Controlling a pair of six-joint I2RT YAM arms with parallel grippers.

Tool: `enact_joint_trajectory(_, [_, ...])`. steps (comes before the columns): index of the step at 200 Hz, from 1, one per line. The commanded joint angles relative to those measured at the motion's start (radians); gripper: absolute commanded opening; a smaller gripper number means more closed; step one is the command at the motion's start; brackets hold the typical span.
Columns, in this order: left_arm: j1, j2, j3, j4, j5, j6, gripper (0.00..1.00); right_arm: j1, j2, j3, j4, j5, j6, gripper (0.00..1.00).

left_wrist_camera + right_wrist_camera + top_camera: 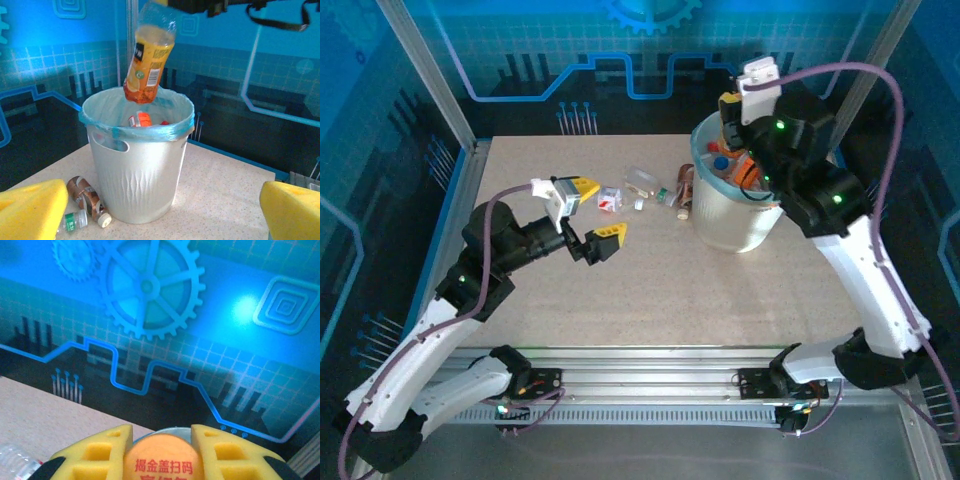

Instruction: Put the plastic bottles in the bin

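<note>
The bin (732, 222) is a white bucket with a blue liner, standing at the back right of the table. My right gripper (731, 122) hangs over it, shut on the orange cap (162, 460) of an orange-labelled bottle (148, 57), whose base dangles just above the bin's rim (100, 117). Other bottles (140, 119) lie inside the bin. On the table to its left lie a brown bottle (685, 190), a clear green-labelled one (74, 220) and a red-and-white one (610, 198). My left gripper (596, 210) is open and empty, left of these, facing the bin (137, 170).
A metal frame post (425, 70) stands at the table's back left corner. Blue patterned walls close in the back and sides. Open tabletop (700, 300) lies in front of the bin.
</note>
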State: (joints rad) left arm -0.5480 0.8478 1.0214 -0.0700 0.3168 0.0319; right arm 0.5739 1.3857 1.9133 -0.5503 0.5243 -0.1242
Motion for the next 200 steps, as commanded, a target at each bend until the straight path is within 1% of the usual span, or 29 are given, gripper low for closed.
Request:
enact_joint_trajectory(1, [-0.003,-0.004,-0.008,0.003,-0.042,0.005,0.99,-0.036,0.037,0.007,0.077,0.023,0.002,0.00])
enact_joint_trajectory(31, [-0.003,-0.005,-0.012,-0.015,-0.056,0.011,0.99,-0.108,0.093,-0.016,0.108,-0.025,0.087,0.00])
enact_joint_trajectory(59, [-0.003,-0.006,-0.023,-0.027,-0.068,0.012,0.99,-0.188,0.133,-0.092,0.157,-0.126,0.181,0.00])
enact_joint_trajectory(75, [-0.003,-0.006,-0.029,-0.027,-0.073,0.011,0.99,-0.214,0.159,-0.142,0.191,-0.147,0.194,0.00])
enact_joint_trajectory(115, [-0.001,-0.007,-0.040,-0.031,-0.081,0.014,0.99,-0.228,0.210,-0.271,0.227,-0.113,0.126,0.00])
enact_joint_trajectory(152, [-0.002,0.001,-0.042,-0.029,-0.085,0.014,0.99,-0.241,0.238,-0.391,0.252,-0.104,0.112,0.00])
enact_joint_trajectory(181, [-0.002,0.008,-0.033,-0.032,-0.090,0.011,0.99,-0.266,0.249,-0.410,0.224,-0.115,0.169,0.00])
enact_joint_trajectory(200, [-0.002,0.016,-0.026,-0.033,-0.092,0.009,0.99,-0.267,0.246,-0.402,0.223,-0.124,0.164,0.00])
